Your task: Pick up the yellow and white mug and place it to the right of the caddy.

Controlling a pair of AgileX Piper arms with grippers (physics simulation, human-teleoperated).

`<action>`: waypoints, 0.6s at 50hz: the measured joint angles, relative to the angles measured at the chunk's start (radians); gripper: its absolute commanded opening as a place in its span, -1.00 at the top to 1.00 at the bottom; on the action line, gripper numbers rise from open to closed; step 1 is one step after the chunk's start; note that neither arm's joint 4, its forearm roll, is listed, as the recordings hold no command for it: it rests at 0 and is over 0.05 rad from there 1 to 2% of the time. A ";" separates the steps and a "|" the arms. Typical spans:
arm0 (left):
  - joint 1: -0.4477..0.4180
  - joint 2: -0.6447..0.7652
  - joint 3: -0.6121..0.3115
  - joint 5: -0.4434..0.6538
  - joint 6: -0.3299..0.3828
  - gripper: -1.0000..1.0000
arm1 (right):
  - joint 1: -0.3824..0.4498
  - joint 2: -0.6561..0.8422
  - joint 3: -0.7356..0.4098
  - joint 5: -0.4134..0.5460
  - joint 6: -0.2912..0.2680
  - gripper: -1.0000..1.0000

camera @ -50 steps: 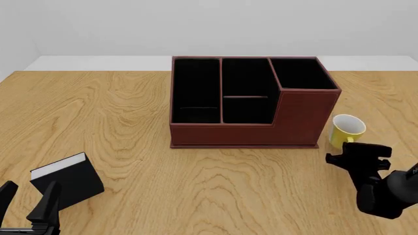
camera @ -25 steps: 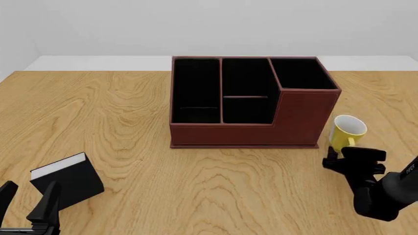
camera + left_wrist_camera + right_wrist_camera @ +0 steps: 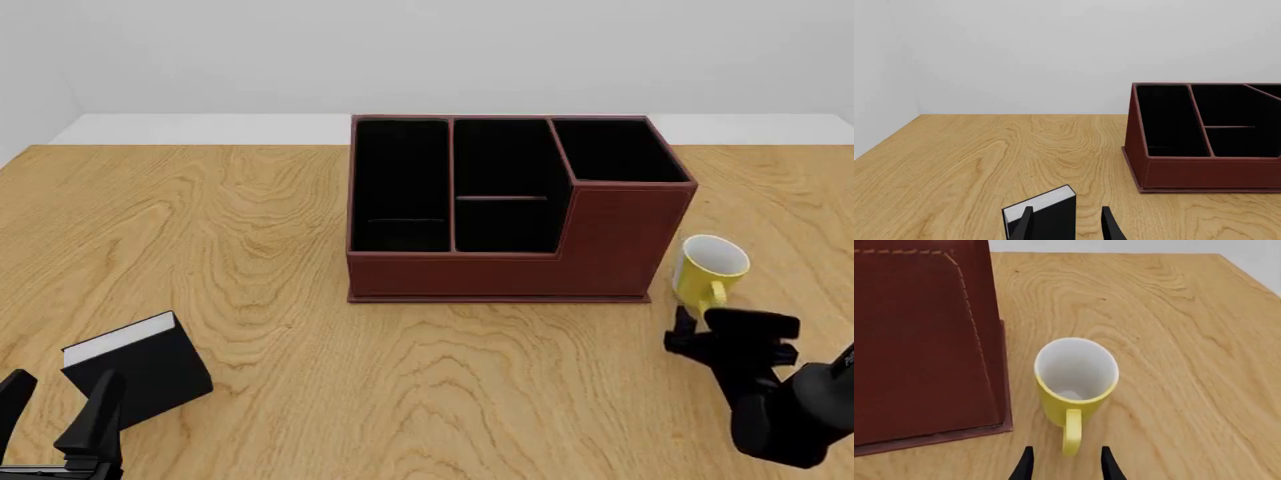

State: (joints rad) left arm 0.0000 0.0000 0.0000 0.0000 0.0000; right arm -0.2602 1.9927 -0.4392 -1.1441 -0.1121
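1. Yellow and white mug (image 3: 709,268) stands upright on the tabletop (image 3: 240,230), just right of the caddy (image 3: 514,210), handle facing the right gripper (image 3: 1065,465).
2. Right gripper released, empty; fingertips flank the handle's lower end in the wrist view.
3. Left gripper (image 3: 1066,227) spread, idle by the black book (image 3: 140,365).
4. Risk: closing on the thin handle alone may let the mug swing or slip.
5. Risk: pushing forward could shove the mug against the caddy wall.

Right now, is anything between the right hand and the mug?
Nothing: in the right wrist view only bare table separates the right hand from the mug, whose handle points at the open fingers.
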 measured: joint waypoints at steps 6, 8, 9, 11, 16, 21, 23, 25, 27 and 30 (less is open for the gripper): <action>0.000 0.000 0.000 0.000 0.000 -1.00 | 0.003 -0.029 0.040 -0.017 -0.008 -1.00; 0.000 0.000 0.000 0.000 0.000 -1.00 | 0.004 -0.044 0.056 -0.021 -0.010 -1.00; 0.000 0.000 0.000 0.000 0.000 -1.00 | 0.005 -0.053 0.063 -0.023 -0.011 -1.00; 0.000 0.000 0.000 0.000 0.000 -1.00 | 0.007 -0.070 0.078 -0.026 -0.014 -1.00; 0.000 0.000 0.000 0.000 0.000 -1.00 | 0.007 -0.121 0.116 -0.027 -0.024 -1.00; 0.000 0.000 0.000 0.000 0.000 -1.00 | 0.007 -0.175 0.153 -0.024 -0.033 -1.00; 0.000 0.000 0.000 0.000 0.000 -1.00 | 0.008 -0.203 0.168 -0.017 -0.036 -1.00; 0.000 0.000 0.000 0.000 0.000 -1.00 | 0.010 -0.242 0.185 -0.003 -0.039 -1.00; 0.000 0.000 0.000 0.000 0.000 -1.00 | 0.011 -0.281 0.200 0.013 -0.041 -1.00; 0.000 0.000 0.000 0.000 0.000 -1.00 | 0.013 -0.342 0.221 0.041 -0.044 -1.00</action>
State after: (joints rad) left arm 0.0000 0.0000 0.0000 0.0000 0.0000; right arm -0.2475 1.6509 -0.2187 -1.1027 -0.1557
